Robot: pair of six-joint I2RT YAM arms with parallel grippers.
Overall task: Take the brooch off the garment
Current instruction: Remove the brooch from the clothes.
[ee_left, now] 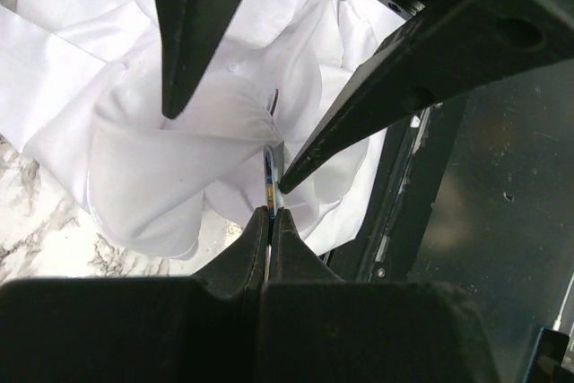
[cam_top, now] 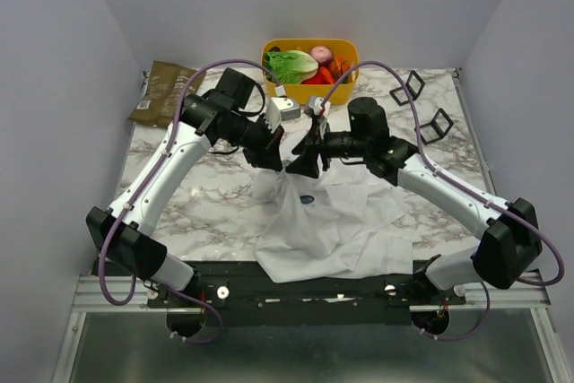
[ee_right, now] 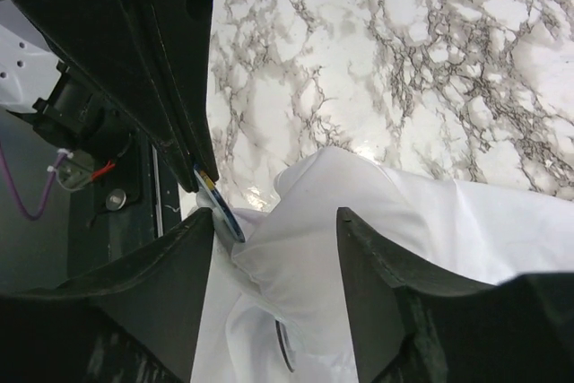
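The garment (cam_top: 332,230) is a white wrinkled shirt lying at the near middle of the marble table, with one fold pulled up between the two grippers. My left gripper (ee_left: 270,213) is shut on the brooch (ee_left: 268,177), a thin round badge seen edge-on with a blue and yellow rim. The brooch (ee_right: 220,208) still touches the cloth (ee_right: 448,221). My right gripper (ee_right: 276,221) is open and straddles the raised fold, with its left finger beside the brooch. A second dark disc (ee_right: 282,347) sits lower in the folds. From above, the left gripper (cam_top: 276,161) and the right gripper (cam_top: 300,166) meet tip to tip over the shirt.
A yellow basket (cam_top: 309,44) of vegetables stands at the back centre. A brown packet (cam_top: 161,91) lies at the back left. Two black wire frames (cam_top: 408,87) (cam_top: 438,123) are at the back right. A small white camera (cam_top: 285,109) sits on my left gripper, and a small blue oval (cam_top: 307,198) lies on the shirt.
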